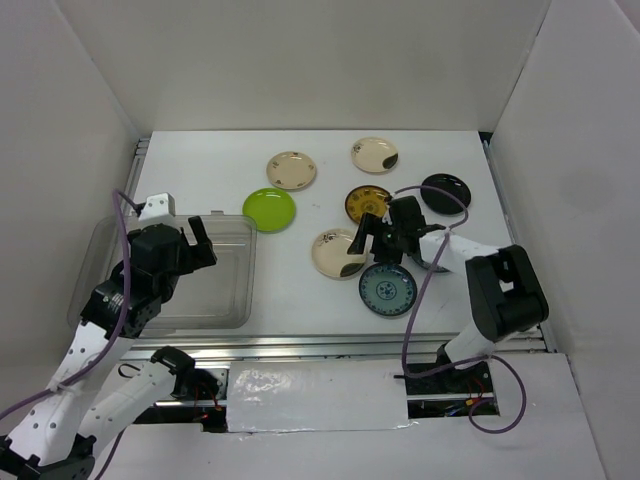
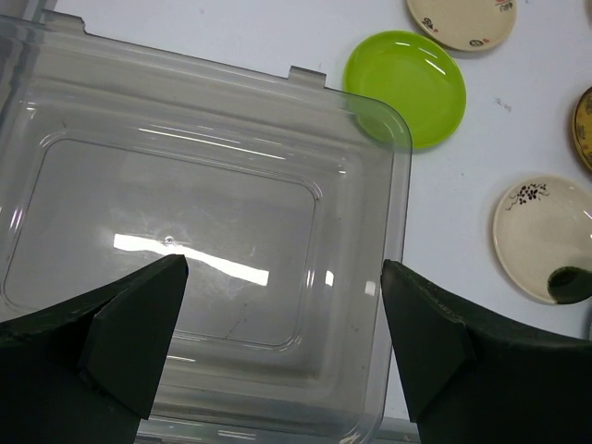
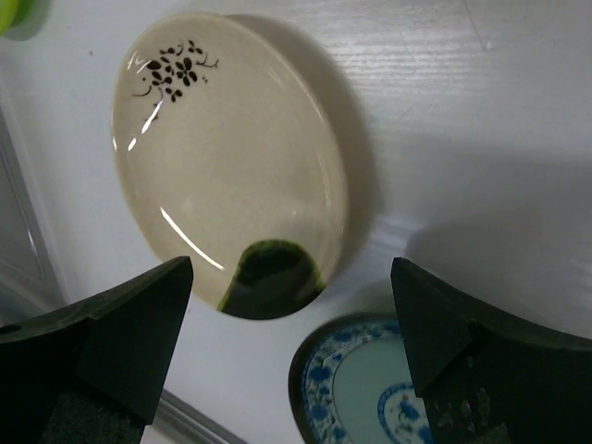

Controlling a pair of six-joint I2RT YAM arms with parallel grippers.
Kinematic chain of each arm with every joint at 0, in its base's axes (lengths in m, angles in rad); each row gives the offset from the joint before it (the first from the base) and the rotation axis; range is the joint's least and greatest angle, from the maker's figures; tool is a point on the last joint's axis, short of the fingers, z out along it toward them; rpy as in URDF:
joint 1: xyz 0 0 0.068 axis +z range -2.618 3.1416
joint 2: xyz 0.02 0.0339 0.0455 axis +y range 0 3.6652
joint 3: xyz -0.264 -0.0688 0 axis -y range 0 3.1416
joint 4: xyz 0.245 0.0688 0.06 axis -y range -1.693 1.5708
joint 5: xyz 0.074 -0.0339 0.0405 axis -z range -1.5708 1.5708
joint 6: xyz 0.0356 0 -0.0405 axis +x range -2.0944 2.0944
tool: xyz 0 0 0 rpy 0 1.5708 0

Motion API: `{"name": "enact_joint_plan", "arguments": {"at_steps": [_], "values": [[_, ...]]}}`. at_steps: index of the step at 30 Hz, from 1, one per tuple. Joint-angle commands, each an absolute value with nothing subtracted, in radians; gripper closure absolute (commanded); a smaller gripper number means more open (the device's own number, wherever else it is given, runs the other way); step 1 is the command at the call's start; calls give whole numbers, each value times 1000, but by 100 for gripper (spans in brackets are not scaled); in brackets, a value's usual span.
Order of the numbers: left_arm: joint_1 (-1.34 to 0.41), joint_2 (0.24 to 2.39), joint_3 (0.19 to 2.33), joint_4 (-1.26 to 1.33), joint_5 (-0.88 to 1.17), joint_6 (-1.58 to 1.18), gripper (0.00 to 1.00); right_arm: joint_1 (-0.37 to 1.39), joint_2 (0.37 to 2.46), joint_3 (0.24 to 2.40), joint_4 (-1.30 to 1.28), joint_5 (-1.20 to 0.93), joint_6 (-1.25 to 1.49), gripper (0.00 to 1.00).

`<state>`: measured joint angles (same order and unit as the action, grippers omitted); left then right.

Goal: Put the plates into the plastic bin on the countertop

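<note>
- The left gripper (image 1: 203,242) hangs over the bin (image 1: 247,265), jaws spread wide and holding nothing. In its wrist view, only the bin's clear floor shows between the 2 fingers (image 2: 139,342).
- The bin sits on the countertop (image 1: 300,300) at its near left, opening upward.
- The right gripper (image 1: 362,235) is also wide open and holds nothing. It is poised above the near cream plate (image 1: 335,255).
- In the right wrist view that plate lies flat, with its dark green rim patch between the 2 fingers (image 3: 129,342).
- The blue plate (image 1: 387,289) lies just on the near side of the near cream plate. Whether their rims touch cannot be told.
- The green plate (image 1: 269,209) lies right by the bin's far right corner. In the left wrist view, the bin's rim overlaps part of it.
- The brown-gold plate (image 1: 365,200) lies just beyond the right gripper.
- The black plate (image 1: 445,192) lies to the right of the brown-gold plate, crossed by a purple cable (image 1: 415,310).
- The left cream plate (image 1: 291,170) and the right cream plate (image 1: 375,155) lie at the far side, apart from each other.
- 8 plates show in the top view, all on the countertop outside the bin.
</note>
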<state>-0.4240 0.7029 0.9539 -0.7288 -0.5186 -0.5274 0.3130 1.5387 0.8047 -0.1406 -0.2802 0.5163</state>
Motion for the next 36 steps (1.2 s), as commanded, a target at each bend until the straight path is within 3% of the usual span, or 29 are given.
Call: {"name": "enact_joint_plan", "arguments": {"at_steps": [1, 4, 8, 10, 13, 17, 26, 34, 36], "values": [[-426, 704, 948, -669, -468, -492, 1, 298, 1600, 862, -28, -362, 483, 5], [-426, 712, 946, -663, -443, -483, 1, 284, 1660, 880, -20, -373, 488, 12], [-428, 724, 948, -663, -430, -479, 1, 270, 1720, 891, -8, -397, 499, 40], [-426, 726, 948, -666, -431, -479, 1, 265, 1742, 891, -5, -409, 505, 49], [-426, 726, 950, -667, -430, -482, 1, 261, 1753, 885, -5, -416, 523, 78], [-426, 739, 968, -663, -378, -497, 1, 264, 1723, 881, 11, -425, 538, 100], [-428, 995, 1080, -453, 326, -517, 1, 394, 1301, 822, -98, -391, 598, 100], [-442, 1189, 1124, -425, 410, -529, 1, 425, 1148, 796, -40, -584, 624, 100], [-449, 1201, 1124, -420, 403, -531, 6, 428, 1152, 795, -17, -607, 630, 100]]}}
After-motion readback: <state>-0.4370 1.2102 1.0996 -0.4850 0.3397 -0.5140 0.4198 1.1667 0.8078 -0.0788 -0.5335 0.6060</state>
